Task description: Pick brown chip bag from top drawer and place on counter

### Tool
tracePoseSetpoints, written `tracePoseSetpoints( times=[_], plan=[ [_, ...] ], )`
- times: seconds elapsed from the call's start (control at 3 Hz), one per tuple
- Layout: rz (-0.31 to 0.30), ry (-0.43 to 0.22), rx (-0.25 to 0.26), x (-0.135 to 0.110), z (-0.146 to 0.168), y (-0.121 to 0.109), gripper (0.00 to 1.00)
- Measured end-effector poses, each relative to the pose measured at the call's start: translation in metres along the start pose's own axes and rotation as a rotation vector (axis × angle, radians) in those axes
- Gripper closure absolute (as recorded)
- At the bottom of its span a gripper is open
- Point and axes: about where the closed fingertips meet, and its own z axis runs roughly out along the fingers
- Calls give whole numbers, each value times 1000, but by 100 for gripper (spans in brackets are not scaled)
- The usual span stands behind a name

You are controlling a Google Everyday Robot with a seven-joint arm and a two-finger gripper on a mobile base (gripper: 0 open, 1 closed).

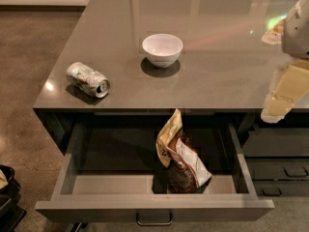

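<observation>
The brown chip bag (179, 156), crinkled cream and dark brown, stands upright inside the open top drawer (67, 170), right of its middle and leaning toward the front wall. The drawer is pulled far out below the counter (217, 76). My gripper (282, 94) is a cream-coloured part hanging at the right edge of the view, over the counter's front right edge. It is above and to the right of the bag and apart from it. Nothing shows in it.
A white bowl (162, 49) stands mid-counter. A crushed silver can (88, 79) lies on its side at the counter's left front. Narrower dark drawers (277, 166) with handles are at the right. The yellowish thing at the far right is my gripper's other finger, above the counter.
</observation>
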Motion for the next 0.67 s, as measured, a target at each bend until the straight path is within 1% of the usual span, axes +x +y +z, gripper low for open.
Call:
tracePoseSetpoints(
  times=[0.33,0.67],
  plan=[
    [0,0,0,0,0,0,0],
    [-16,-17,26,-2,-3,2,0]
  ],
)
